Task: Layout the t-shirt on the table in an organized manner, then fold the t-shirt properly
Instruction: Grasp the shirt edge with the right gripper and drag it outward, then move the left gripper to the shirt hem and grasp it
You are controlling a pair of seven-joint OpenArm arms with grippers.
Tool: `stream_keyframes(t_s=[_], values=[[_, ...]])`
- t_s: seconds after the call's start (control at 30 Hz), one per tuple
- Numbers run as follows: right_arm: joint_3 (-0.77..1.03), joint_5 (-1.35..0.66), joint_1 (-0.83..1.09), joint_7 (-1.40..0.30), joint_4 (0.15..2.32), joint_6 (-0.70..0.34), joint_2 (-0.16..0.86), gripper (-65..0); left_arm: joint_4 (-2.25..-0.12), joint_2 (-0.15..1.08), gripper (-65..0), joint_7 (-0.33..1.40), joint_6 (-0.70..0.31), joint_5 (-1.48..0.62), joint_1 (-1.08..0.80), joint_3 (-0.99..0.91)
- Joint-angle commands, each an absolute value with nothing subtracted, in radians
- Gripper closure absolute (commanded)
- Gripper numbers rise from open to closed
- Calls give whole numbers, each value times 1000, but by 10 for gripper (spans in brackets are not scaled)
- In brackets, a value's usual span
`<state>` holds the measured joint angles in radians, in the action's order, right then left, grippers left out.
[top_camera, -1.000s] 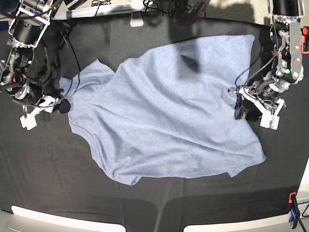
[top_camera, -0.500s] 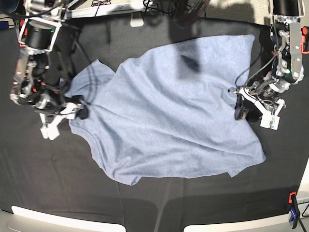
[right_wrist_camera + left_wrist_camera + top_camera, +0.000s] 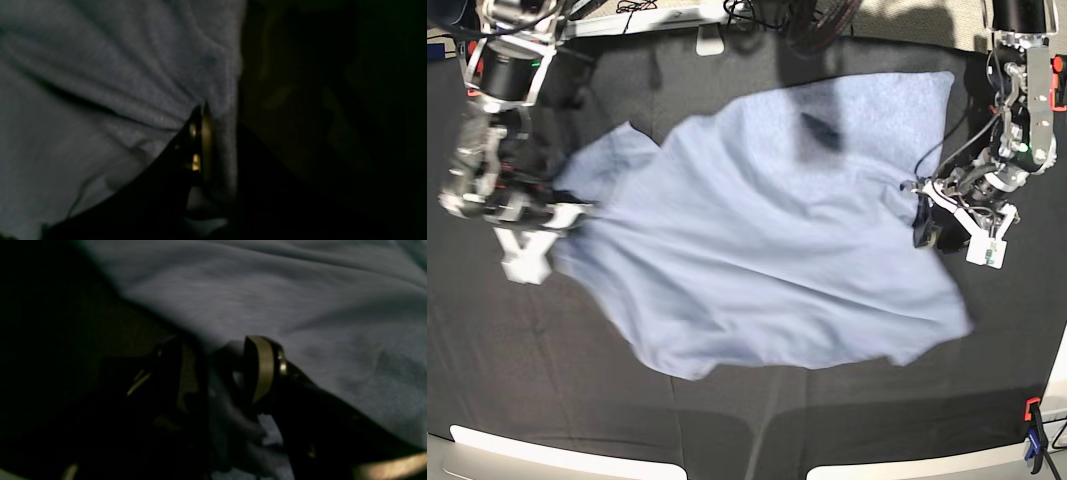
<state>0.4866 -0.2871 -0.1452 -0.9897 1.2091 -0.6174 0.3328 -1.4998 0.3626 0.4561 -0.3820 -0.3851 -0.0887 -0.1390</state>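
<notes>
The light blue-grey t-shirt lies spread and wrinkled across the middle of the black table, plain side up with no lettering showing. My right gripper, on the base view's left, is shut on the shirt's left edge. In the right wrist view its fingers pinch a fold of the shirt. My left gripper, on the base view's right, is part open around a bunch of the shirt's right edge. In the left wrist view cloth sits between its fingers.
A blue and orange clamp grips the table's front right corner. White panels line the front edge. Cables and a white stand foot sit behind the table. A dark patch lies on the shirt's upper part.
My right gripper closed on the shirt's left edge and pulled it left. The shirt stretched out and its lower edges shifted, blurred. My left arm has not moved.
</notes>
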Motion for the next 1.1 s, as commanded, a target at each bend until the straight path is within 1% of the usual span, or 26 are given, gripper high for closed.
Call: stream_keyframes(t_s=[0.0,0.13,0.4,0.47,0.53,0.57,0.7,0.73,0.77,0.93,1.07], values=[[524,-236,-151,-1013,1219,-603,361,0,-1520,374,-280,434,-382,-395,-80,-145],[627,-247,-143,-1028,1219,-603,395,0,-1520,374,-280,433,-382,-395,-100,-145],[705,-208,-135,-1051,1219,-601,430,0,-1520,374,-280,434,-382,-395,-136,-145],[727,-233,-135,-1063,1219,-602,430,0,-1520,374,-280,433,-382,-395,-135,-145],[735,-315,-130,-1082,1219,-602,437,0,-1520,374,-280,422,-382,-395,-131,-145],[735,-362,-130,-1095,1219,-606,443,-24,-1520,374,-280,417,-382,-395,-129,-145],[735,-482,-136,-1134,1219,-657,475,-204,-1518,374,-280,414,-382,-395,-109,-145],[735,-498,-136,-1134,1219,-659,488,-234,-1518,374,-280,415,-382,-394,-101,-145],[735,-516,-136,-1134,1219,-659,502,-252,-1517,374,-280,414,-382,-395,-93,-145],[735,-667,-136,-1134,1219,-659,576,-253,-1502,355,-280,423,-374,-395,-45,-143],[733,-743,-136,-1134,1219,-662,584,-253,-1397,292,-280,439,-374,-395,29,-143]])
